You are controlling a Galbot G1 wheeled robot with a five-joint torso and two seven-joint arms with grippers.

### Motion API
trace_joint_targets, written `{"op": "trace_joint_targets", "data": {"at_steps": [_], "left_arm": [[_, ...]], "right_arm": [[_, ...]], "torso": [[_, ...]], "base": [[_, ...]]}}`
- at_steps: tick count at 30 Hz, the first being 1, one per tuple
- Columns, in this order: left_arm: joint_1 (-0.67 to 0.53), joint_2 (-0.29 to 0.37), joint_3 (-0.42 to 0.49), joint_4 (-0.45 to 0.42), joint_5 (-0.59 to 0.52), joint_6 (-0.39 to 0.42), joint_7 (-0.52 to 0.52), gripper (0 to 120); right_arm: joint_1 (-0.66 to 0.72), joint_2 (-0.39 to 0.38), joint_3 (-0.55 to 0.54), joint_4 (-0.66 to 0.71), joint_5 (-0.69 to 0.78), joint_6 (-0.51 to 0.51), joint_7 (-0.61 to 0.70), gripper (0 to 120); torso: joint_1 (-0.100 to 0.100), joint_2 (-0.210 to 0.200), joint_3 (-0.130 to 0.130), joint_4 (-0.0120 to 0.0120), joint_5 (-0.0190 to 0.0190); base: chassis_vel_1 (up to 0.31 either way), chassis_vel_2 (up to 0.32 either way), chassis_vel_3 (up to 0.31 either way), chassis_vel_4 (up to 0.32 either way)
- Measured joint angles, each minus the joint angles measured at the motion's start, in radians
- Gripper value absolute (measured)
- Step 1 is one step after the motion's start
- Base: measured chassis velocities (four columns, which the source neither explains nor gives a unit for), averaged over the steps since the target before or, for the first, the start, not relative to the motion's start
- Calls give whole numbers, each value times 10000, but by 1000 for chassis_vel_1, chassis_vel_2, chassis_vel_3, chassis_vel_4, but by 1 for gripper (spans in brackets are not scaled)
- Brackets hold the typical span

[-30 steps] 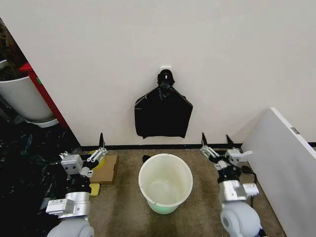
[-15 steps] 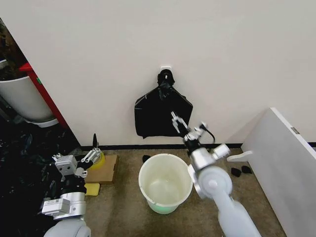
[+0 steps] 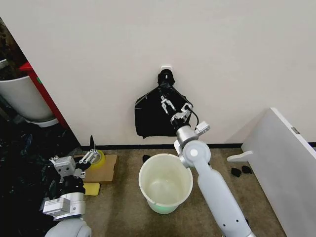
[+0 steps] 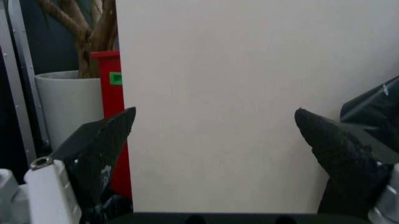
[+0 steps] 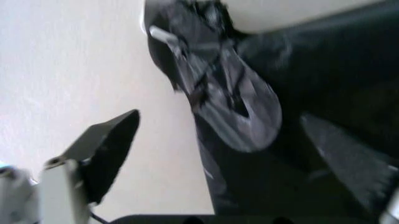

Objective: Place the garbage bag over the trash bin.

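Head view: one glossy black garbage bag [image 3: 157, 117] hangs knotted on our wall hook [image 3: 166, 67], above one white trash bin [image 3: 165, 183] on the carpet. Our right gripper [image 3: 175, 107], fingers spread, is at the bag; our left gripper [image 3: 92, 149] waits low, parted. Right wrist view: wrinkled bag [image 5: 274, 116] between open fingers [image 5: 109, 144].

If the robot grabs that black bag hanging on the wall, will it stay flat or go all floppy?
Probably floppy: the black bag hangs limp from its knot and wrinkles, like thin plastic. It looks glossy, so it may slip between the open right end effector fingers. Likely very light too.
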Motion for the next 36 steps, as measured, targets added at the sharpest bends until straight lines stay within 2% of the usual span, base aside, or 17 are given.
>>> {"op": "trace_joint_targets", "data": {"at_steps": [4, 5, 7, 8, 11, 13, 16, 17, 19, 21, 24, 29, 33, 36], "left_arm": [[-55, -16, 52, 59, -6, -21, -11, 100], [-55, -16, 52, 59, -6, -21, -11, 100], [-81, -6, 63, 131, -6, -40, -11, 100], [-81, -6, 63, 131, -6, -40, -11, 100], [-128, 12, 88, 224, -6, -111, -11, 100], [-136, 16, 97, 238, -6, -127, -10, 100], [-150, 31, 122, 252, 9, -250, -8, 100], [-150, 31, 122, 252, 9, -250, -8, 100], [-150, 36, 125, 244, 50, -360, -2, 100], [-152, 36, 125, 244, 56, -379, -1, 100], [-172, 16, 136, 260, 77, -410, -1, 100], [-194, -15, 174, 262, 93, -413, -1, 100], [-172, 15, 153, 269, 98, -413, -84, 100], [-147, 74, 89, 268, 98, -414, -155, 100]], "right_arm": [[22, 93, 10, -108, -110, 19, -124, 72], [22, 93, 10, -108, -110, 19, -124, 72], [-23, 146, 7, -109, -200, 40, -235, 62], [-23, 146, 7, -109, -200, 40, -235, 62], [-101, 221, 27, -87, -345, 111, -383, 47], [-117, 232, 27, -84, -398, 145, -408, 43], [-143, 241, 9, -106, -616, 192, -423, 29], [-143, 241, 9, -106, -616, 192, -423, 29], [-144, 247, 1, -174, -757, 192, -422, 18], [-145, 267, 4, -190, -793, 192, -419, 15], [-178, 366, 34, -228, -910, 198, -406, 1], [-331, 368, 11, -172, -1032, 202, -306, 0], [-1102, -20, -377, 375, -1367, 276, 265, 0], [-2233, -1044, -947, 1389, -1933, 241, 695, 0]], "torso": [[0, 0, 0, 0, 1], [0, 0, 0, 0, 1], [0, 0, 0, 0, 0], [0, 0, 0, 0, 0], [0, 0, 0, 1, 0], [0, 0, -1, 0, 0], [0, 0, -1, 0, 0], [0, 0, -1, 0, 0], [0, 0, 0, 0, 0], [0, 0, 0, 0, 0], [0, 0, 0, 1, 0], [0, 0, 0, 2, 0], [0, 0, -1, 2, 2], [-1, 0, -1, 0, 3]], "base": [[0, 0, 0, 0], [0, 0, 0, 0], [0, 0, 0, 0], [0, 0, 0, 0], [0, 0, 0, 0], [0, 0, 0, 0], [0, 0, 0, 0], [0, 0, 0, 0], [0, 0, 0, 0], [0, 0, 0, 0], [0, 0, 0, 0], [0, 0, 0, 0], [0, 0, 0, 0], [0, 0, 0, 0]]}}
